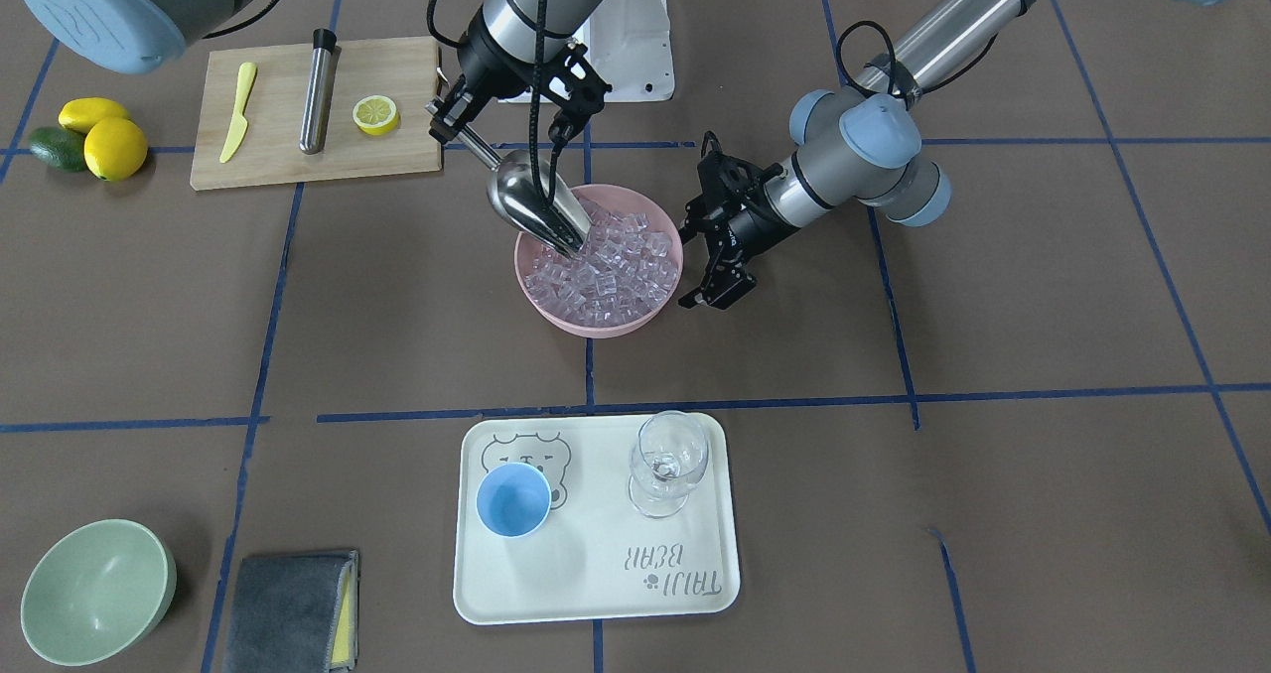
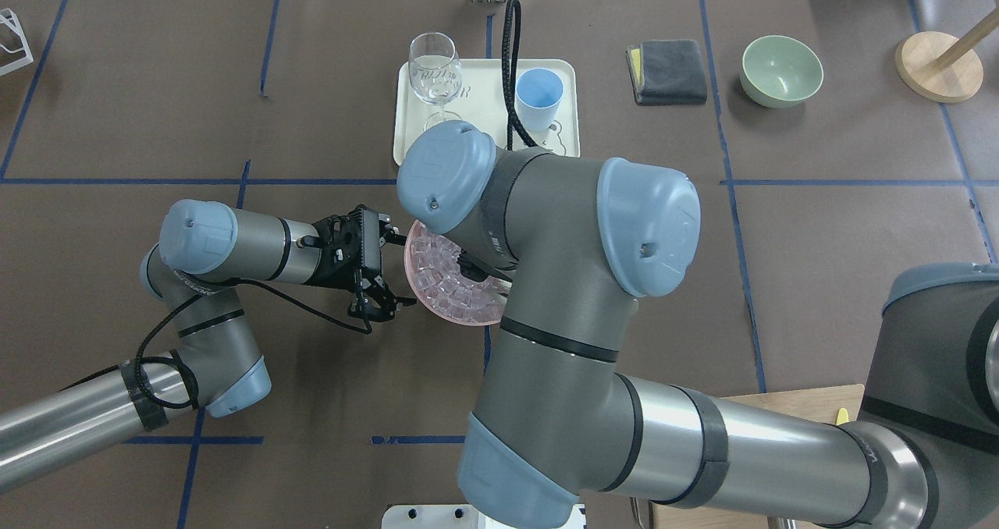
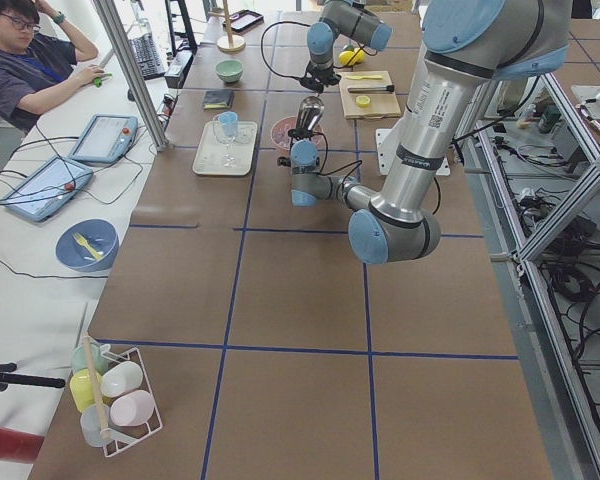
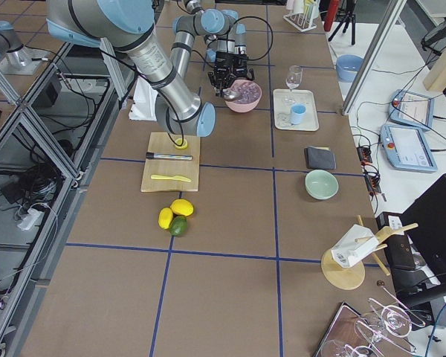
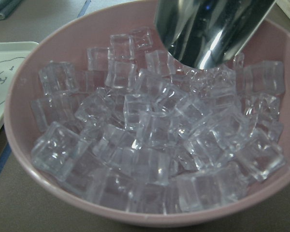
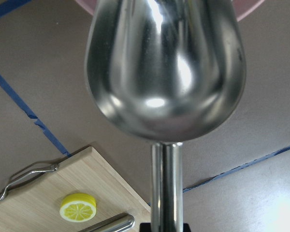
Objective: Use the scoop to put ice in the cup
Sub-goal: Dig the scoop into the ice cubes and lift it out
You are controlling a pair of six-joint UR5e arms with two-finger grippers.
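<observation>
My right gripper (image 1: pixel 455 125) was clamped on the thin handle of the scoop (image 1: pixel 531 206). Its long axis slanted down from the fingers toward the operators' edge, with its mouth just above the ice (image 1: pixel 616 266) in the pink bowl (image 1: pixel 596 328) at mid-table. The cup (image 1: pixel 513 499) stood empty on the tray (image 1: pixel 596 594) near that edge, beyond the bowl. The left gripper (image 1: pixel 713 291) hovered just beside the bowl's rim, fully open.

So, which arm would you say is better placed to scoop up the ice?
Right: the right fingers grip the scoop, its tip just above the ice. The left fingers are open and empty beside the bowl.
</observation>
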